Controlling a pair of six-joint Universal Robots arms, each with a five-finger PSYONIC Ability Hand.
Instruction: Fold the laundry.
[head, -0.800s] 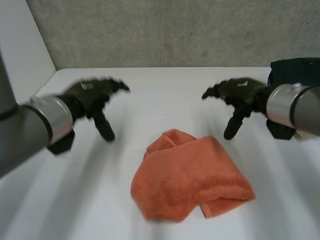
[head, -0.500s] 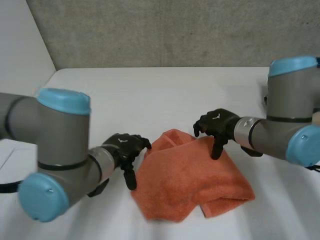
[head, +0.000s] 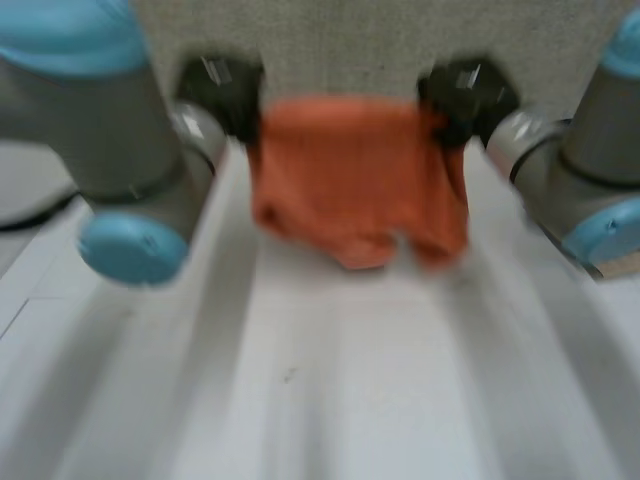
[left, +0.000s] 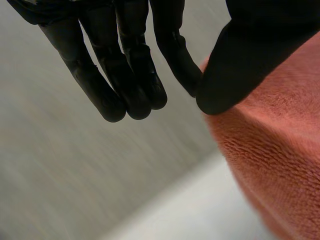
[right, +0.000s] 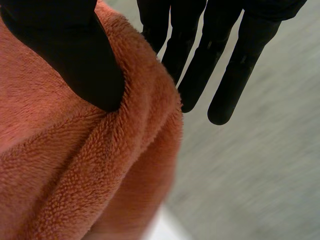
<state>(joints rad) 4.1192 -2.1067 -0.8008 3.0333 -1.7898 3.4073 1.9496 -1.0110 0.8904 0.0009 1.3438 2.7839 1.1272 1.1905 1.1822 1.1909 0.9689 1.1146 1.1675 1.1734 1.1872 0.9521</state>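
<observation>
Both hands now have the orange towel (head: 355, 180) up off the counter (head: 350, 400); half a second ago it lay crumpled there and we were only reaching its far edge. Our left hand (head: 215, 92) pinches the towel's upper left corner, thumb pressed through the cloth against one finger while the other fingers (left: 135, 90) are straight. Our right hand (head: 468, 95) clamps the upper right corner the same way, its thumb (right: 75, 55) pushed into the pile. The towel hangs between them, high and far, with its lower edge bunched and uneven. We judge the lift is meant to open it out; it must hang flat before we can lay it down and fold.
</observation>
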